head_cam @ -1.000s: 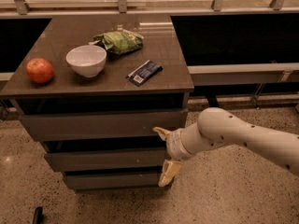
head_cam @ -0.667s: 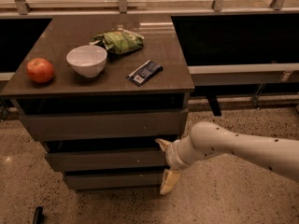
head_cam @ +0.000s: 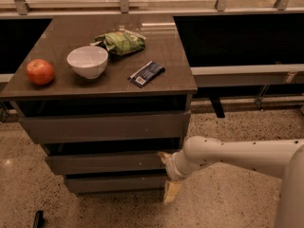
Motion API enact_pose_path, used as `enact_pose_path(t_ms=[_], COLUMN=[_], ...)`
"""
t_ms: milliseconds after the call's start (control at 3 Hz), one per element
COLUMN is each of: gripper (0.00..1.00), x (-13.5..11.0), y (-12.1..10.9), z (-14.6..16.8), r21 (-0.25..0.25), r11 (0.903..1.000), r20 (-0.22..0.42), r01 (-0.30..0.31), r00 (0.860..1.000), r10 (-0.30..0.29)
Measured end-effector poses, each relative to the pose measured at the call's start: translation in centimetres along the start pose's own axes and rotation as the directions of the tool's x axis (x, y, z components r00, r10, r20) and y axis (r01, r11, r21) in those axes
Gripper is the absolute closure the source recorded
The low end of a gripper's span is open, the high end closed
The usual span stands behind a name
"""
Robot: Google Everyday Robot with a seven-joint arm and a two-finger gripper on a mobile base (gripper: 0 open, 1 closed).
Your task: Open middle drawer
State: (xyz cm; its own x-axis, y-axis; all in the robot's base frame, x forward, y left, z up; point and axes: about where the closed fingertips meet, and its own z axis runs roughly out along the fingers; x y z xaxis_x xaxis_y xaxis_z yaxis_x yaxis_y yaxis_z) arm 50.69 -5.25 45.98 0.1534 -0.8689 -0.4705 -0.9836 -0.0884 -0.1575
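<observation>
Now: tool (head_cam: pixel 167 177) at right end of middle drawer (head_cam: pixel 107 163) front, fingers spread wide, nothing clamped.

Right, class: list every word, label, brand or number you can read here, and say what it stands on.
No text can be read.
Blue wrapper: white label patch, print too blurred.
Green bag: print too blurred.
Bowl, apple: no writing shows.
Gripper, open at the right end of the middle drawer: no lettering shows.
</observation>
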Motion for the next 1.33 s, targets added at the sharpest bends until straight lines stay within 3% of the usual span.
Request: enact_pose_path(t_ms=[667,1333], gripper=[0.00,0.00], x=[1.0,2.3], y=[-3.5,-6.5], z=[1.5,1.6], r21=[0.019,0.035], r11=[0.9987,0.9988], r20=[-0.058,-0.058], r01=[0.047,0.034], r00=[0.997,0.998], r10=[-0.045,-0.032])
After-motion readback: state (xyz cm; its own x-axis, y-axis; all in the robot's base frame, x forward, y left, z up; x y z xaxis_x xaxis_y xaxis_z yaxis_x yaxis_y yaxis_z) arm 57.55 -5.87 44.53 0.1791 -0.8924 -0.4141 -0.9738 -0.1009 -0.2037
